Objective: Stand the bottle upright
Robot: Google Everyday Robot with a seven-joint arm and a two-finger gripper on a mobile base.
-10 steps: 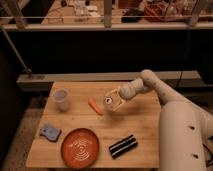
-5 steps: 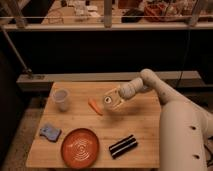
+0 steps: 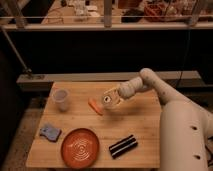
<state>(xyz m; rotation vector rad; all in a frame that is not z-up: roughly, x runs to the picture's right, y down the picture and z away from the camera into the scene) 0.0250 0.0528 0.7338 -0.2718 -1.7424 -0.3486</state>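
The bottle (image 3: pixel 108 98) is pale tan with a whitish round cap. It sits in my gripper (image 3: pixel 114 97) over the middle of the wooden table (image 3: pixel 145 125), tilted, with its cap pointing left and slightly down. My gripper is shut on it and reaches in from the right on the white arm (image 3: pixel 150 82). The bottle's base is hidden behind the gripper. An orange carrot (image 3: pixel 95 106) lies on the table just left of and below the bottle.
A clear plastic cup (image 3: pixel 61 99) stands at the table's left rear. An orange plate (image 3: pixel 80 147) lies at the front, a blue sponge (image 3: pixel 50 132) at the front left, and a black striped object (image 3: pixel 123 145) at the front right. The robot's white body (image 3: pixel 185 135) fills the right side.
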